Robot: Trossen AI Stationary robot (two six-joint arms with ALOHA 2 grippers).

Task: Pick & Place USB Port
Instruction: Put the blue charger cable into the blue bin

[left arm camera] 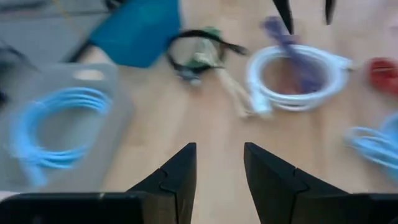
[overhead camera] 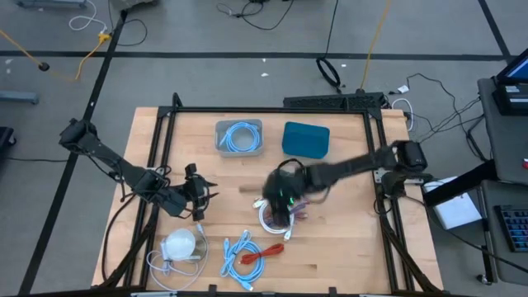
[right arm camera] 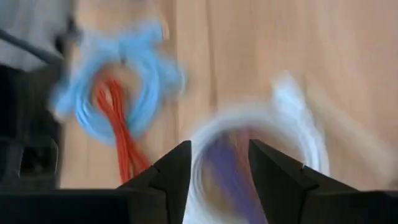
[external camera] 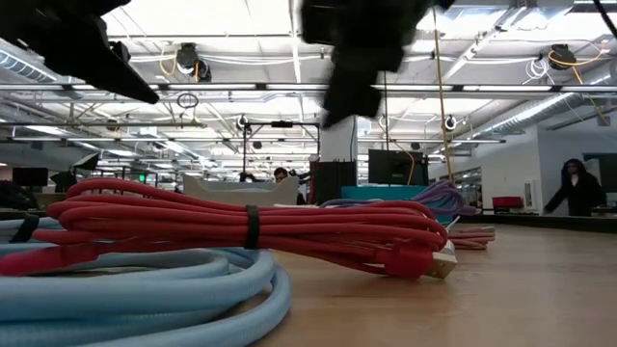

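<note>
Seen from above, the right gripper [overhead camera: 283,206], jaws open and empty, sweeps over the white cable coil [overhead camera: 275,217] near table centre. The purple cable [right arm camera: 230,180] lies inside that coil, between the jaws. The left gripper [overhead camera: 200,198], open, moves at nine o'clock.

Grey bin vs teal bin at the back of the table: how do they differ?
The grey bin holds a coiled light blue cable; the teal bin shows no contents. The grey bin sits left of the teal one, and looks paler and translucent against the teal bin's solid colour. Both are similar-sized and rest on the table.
</note>
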